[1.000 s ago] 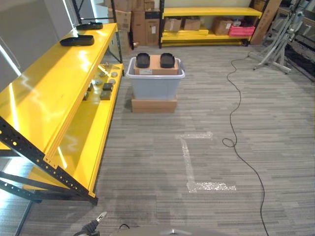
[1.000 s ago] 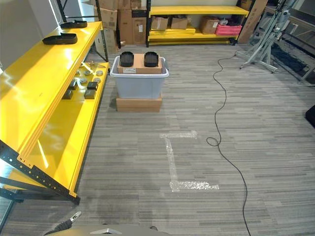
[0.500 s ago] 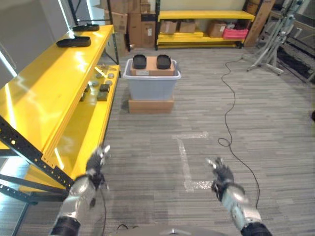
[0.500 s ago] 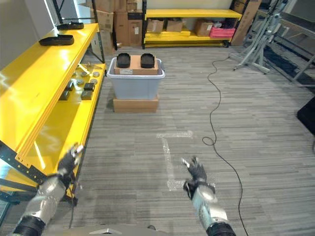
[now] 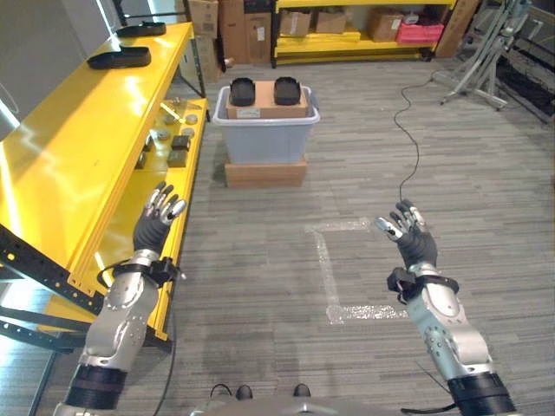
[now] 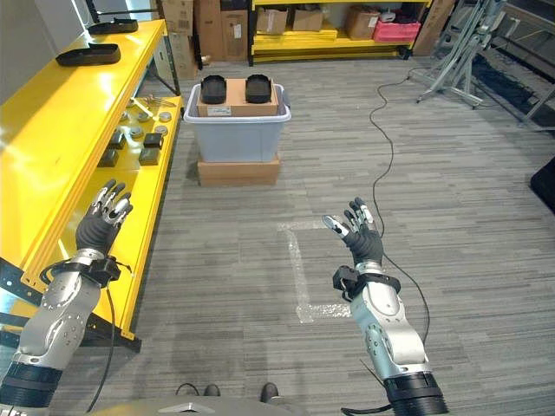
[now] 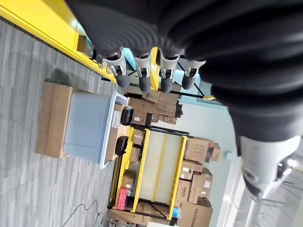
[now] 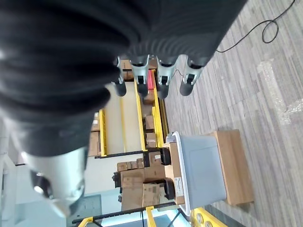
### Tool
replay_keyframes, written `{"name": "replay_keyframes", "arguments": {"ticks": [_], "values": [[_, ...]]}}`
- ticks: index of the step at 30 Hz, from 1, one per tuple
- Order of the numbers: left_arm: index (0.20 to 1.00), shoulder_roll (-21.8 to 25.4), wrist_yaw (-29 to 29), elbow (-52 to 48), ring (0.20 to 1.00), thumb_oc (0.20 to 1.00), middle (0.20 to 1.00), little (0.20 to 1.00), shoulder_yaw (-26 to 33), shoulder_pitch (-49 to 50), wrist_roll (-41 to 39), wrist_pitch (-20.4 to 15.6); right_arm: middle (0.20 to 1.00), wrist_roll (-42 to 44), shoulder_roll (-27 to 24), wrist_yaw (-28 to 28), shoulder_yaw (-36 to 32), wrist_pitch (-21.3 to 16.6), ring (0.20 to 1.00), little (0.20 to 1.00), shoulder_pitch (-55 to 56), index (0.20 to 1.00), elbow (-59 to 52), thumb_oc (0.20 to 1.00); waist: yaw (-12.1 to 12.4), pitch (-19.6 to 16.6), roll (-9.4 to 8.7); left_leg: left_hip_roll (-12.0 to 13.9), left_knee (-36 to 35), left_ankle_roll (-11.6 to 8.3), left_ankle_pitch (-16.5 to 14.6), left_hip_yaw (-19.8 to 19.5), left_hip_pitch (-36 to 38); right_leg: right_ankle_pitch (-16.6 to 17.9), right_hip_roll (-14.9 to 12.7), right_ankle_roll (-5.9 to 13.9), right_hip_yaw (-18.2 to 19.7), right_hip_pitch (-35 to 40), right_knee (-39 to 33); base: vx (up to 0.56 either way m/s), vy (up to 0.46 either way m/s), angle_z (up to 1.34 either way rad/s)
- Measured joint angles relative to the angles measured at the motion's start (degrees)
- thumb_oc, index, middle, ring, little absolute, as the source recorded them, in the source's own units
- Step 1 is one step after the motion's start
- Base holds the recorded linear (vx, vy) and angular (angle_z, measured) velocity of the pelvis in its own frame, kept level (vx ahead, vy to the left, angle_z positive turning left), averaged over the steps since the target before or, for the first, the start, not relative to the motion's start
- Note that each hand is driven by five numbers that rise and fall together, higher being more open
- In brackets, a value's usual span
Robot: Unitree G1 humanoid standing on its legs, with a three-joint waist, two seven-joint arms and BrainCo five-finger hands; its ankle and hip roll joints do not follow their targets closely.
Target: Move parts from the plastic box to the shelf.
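The long yellow shelf (image 5: 78, 165) runs along the robot's left. The plastic box (image 5: 264, 139), far ahead on the floor, holds two black parts (image 5: 242, 90). Left robot hand (image 5: 156, 224) and right robot hand (image 5: 410, 238) are raised, released, empty. The job looks barely started; next, walk up to the box.

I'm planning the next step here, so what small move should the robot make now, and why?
Probably step forward toward the plastic box. Both the left hand and the right hand are raised with fingers spread and holding nothing, well short of the box. The two black parts sit on a cardboard box inside it, across the floor from the hands, beside the yellow shelf.
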Motion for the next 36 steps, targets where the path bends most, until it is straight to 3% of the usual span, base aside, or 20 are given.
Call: {"name": "replay_keyframes", "arguments": {"ticks": [12,18,21,23,26,27,28,30,31,32,35,36], "values": [[1.0,0.2,2.6,0.0,1.0,1.0,1.0,1.0,1.6,2.2,0.0,2.2,1.0,-1.7,0.0,-0.2,-0.3,0.7,1.0,1.0,2.9,1.0,0.2,1.0,0.0,0.1,-0.11,-0.1,0.0,-0.45,-0.6,0.5,0.2,-0.3,-0.1,0.4,0.4,-0.3,0.0,0.05,0.04,-0.02],[1.0,0.2,3.5,0.0,1.0,1.0,1.0,1.0,1.6,2.2,0.1,2.3,1.0,-1.2,0.0,-0.5,-0.1,1.1,1.0,1.0,2.9,1.0,0.3,1.0,0.0,0.8,0.18,-0.4,0.2,0.53,-0.6,0.9,0.1,-1.1,-0.3,0.94,1.1,-1.8,2.4,0.09,0.095,-0.05],[1.0,0.3,4.1,0.2,1.0,1.0,1.0,1.0,1.5,2.2,0.1,3.4,1.0,-0.9,0.1,-2.1,0.1,1.2,1.0,1.0,3.0,1.0,0.4,1.0,-0.4,3.2,-0.15,-1.4,2.6,2.02,-2.1,1.8,-0.1,-5.5,-1.9,1.64,1.9,-6.0,12.7,0.1,0.18,-0.14],[1.0,0.4,4.8,0.4,1.0,1.0,1.0,1.0,1.4,1.3,0.2,3.8,1.0,0.2,0.5,-2.4,0.6,1.1,1.0,1.0,1.9,1.0,0.3,1.0,-0.8,6.0,-0.24,-2.2,5.8,3.43,-3.6,2.4,-0.9,-6.9,-3.2,3.71,1.9,-11.6,25.8,0.05,0.138,-0.11],[1.0,0.4,4.9,0.8,1.0,1.0,1.0,1.0,0.9,0.7,1.0,4.3,1.0,0.4,0.3,-2.5,2.4,1.2,1.0,1.0,2.8,1.0,-0.1,1.0,-1.5,7.7,-1.0,-3.1,12.4,4.88,-6.8,2.7,-3.0,-7.2,-7.7,5.88,1.9,-20.6,45.5,0.15,0.102,-0.01],[1.0,1.0,4.9,0.6,1.0,1.0,1.0,1.0,1.1,1.3,1.2,4.3,1.0,0.6,0.7,-2.2,2.3,1.1,1.0,1.0,3.7,1.0,-1.0,1.0,-1.2,8.3,-1.3,-3.7,17.6,6.49,-9.9,4.0,-4.1,-4.1,-9.5,6.32,1.8,-24.4,52.5,0.25,-0.038,-0.3],[1.0,0.9,4.9,0.7,1.0,1.0,1.0,1.0,1.8,1.8,1.2,4.5,1.0,0.7,0.6,-2.1,2.3,1.1,1.0,1.0,4.2,1.0,-2.3,1.0,-0.5,9.2,-0.77,-3.7,19.7,7.07,-11.5,5.2,-4.4,-4.5,-10.3,6.91,1.7,-26.1,54.3,0.3,-0.116,-0.43],[1.0,1.0,4.9,0.6,1.0,1.0,1.0,1.0,2.6,2.5,1.2,4.9,1.0,0.7,0.5,-1.3,2.4,1.1,1.0,1.0,4.9,1.0,-2.5,1.0,-0.9,9.5,0.19,-3.6,20.4,6.08,-12.8,5.6,-4.8,-6.0,-10.4,7.14,1.9,-27.4,50.2,0.3,-0.163,-0.25],[1.0,1.0,4.9,0.6,1.0,1.0,1.0,1.0,3.3,2.6,1.2,4.9,1.0,0.7,0.6,-0.9,2.4,1.2,1.0,1.0,5.3,1.0,-2.5,1.0,-0.9,9.4,0.22,-3.6,20.1,5.42,-12.9,5.5,-5.0,-6.2,-9.8,7.51,2.0,-27.5,44.3,0.66,-0.346,-0.15],[1.0,1.9,5.1,0.6,1.0,1.0,1.0,1.0,4.6,2.5,1.2,4.9,1.0,0.8,0.7,0.3,2.4,1.2,1.0,1.0,5.6,1.0,-2.5,1.0,-1.3,9.3,-1.49,-4.2,20.0,4.97,-13.2,5.4,-5.1,-6.0,-9.7,7.45,2.3,-25.8,28.1,0.63,-0.314,-0.13],[1.0,2.0,5.0,1.0,1.0,1.0,1.0,1.0,3.8,2.6,1.2,5.0,1.0,1.2,0.8,0.8,1.9,1.3,1.0,1.0,6.3,1.0,-1.8,1.0,-1.5,7.9,-4.08,-4.9,21.5,4.12,-15.6,5.0,-4.8,-4.5,-10.3,7.2,3.6,-22.9,10.3,0.53,-0.246,0.07],[1.0,1.8,5.0,2.7,1.0,1.0,1.0,1.0,3.7,3.0,1.2,5.0,1.0,1.2,0.8,1.7,1.8,1.3,1.0,1.0,6.4,1.0,-1.8,1.0,-1.5,7.6,-4.39,-4.5,21.9,3.46,-16.9,4.8,-3.6,-2.6,-10.5,6.61,3.4,-22.2,7.4,0.64,-0.308,0.12]]}}
